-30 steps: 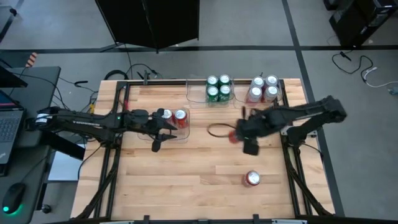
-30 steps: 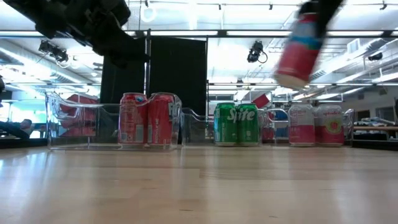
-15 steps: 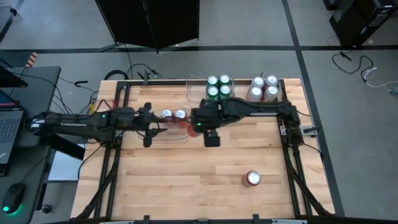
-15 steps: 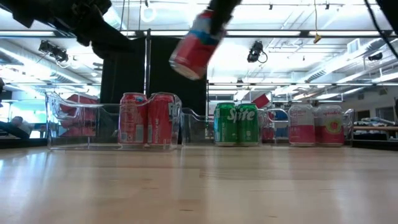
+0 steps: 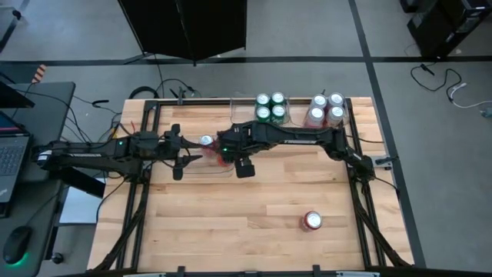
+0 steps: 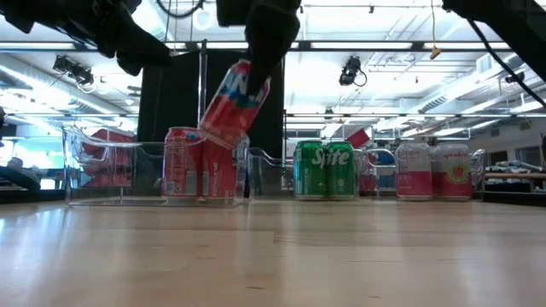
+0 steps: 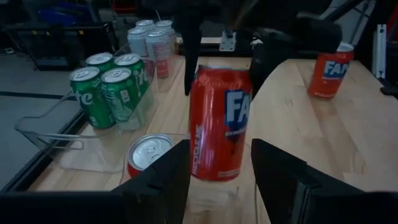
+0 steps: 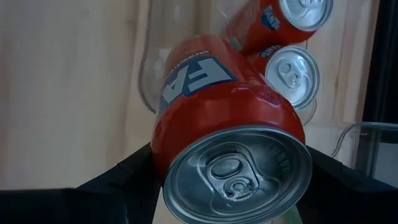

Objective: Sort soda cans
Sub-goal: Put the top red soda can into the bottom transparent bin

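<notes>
My right gripper (image 5: pixel 229 148) reaches across the table and is shut on a red soda can (image 6: pixel 235 101), which hangs tilted over the clear left bin (image 5: pixel 201 166). Two red cans (image 6: pixel 183 164) stand upright in that bin. My left gripper (image 5: pixel 180 159) stands open just left of the bin, a little short of the held can (image 7: pixel 221 121), with nothing between its fingers. Several green cans (image 5: pixel 269 108) and several silver-white cans (image 5: pixel 325 110) stand in bins at the far edge. One more red can (image 5: pixel 311 221) stands on the bare table at the near right. My right gripper pinches the red can by its two opposite sides, close to the silver top (image 8: pixel 163 155), between its two fingers (image 8: pixel 118 183). The fingers come steeply from above. The can is clear of the table, tilted, its bottom end (image 6: pixel 219 136) lowest, about level with the bin's can tops.
The three clear bins line the far half of the wooden table (image 5: pixel 231 223). Black frame rails (image 5: pixel 369 223) run along the table's sides. A laptop (image 5: pixel 9 158) and cables lie beyond the left edge.
My right gripper has carried the red can from the table's right half toward its left edge, over the left bin, sinking a little; the wrist has rolled and the can now tilts. My left gripper has drawn back toward the left edge, away from the bin.
</notes>
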`<action>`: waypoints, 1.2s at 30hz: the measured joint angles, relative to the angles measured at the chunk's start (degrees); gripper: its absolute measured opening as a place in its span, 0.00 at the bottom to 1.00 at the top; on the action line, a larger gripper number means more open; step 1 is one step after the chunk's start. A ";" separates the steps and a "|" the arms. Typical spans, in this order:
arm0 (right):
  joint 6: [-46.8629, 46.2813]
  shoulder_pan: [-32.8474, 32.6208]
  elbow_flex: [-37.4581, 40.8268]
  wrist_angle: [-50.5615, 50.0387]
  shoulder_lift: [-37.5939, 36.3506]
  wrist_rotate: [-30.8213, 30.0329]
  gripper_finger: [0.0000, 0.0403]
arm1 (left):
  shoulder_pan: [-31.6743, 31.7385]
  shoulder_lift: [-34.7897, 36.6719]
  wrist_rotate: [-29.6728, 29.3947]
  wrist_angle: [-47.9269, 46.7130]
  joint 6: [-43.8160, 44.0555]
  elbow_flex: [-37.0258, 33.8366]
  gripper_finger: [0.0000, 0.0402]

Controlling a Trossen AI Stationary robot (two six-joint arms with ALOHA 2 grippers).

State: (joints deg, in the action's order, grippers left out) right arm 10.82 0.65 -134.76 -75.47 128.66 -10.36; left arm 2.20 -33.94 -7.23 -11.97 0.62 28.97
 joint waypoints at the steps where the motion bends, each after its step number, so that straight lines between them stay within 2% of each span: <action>1: 0.21 0.30 -0.01 0.08 0.52 0.01 0.70 | 0.01 -0.09 -0.27 -0.02 0.00 0.00 0.43; 6: 0.97 1.42 -0.11 -0.74 1.33 0.52 0.70 | 0.00 -0.13 -0.49 -0.02 0.02 0.00 0.43; 10: 0.25 1.72 -0.11 -6.58 1.62 3.38 0.70 | 0.00 -0.15 -0.47 -0.26 0.02 0.00 0.43; 17: -2.10 1.54 -0.04 -14.77 1.62 3.94 0.70 | 0.00 -0.15 -0.43 -0.48 0.13 0.00 0.43; 36: -2.11 4.53 11.67 -3.72 1.55 4.25 0.70 | 0.00 -0.19 -0.34 -0.41 1.51 0.00 0.43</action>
State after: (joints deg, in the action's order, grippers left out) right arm 8.71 5.18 -123.09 -79.20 130.21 -6.11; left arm 2.20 -34.13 -7.57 -12.38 2.13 28.97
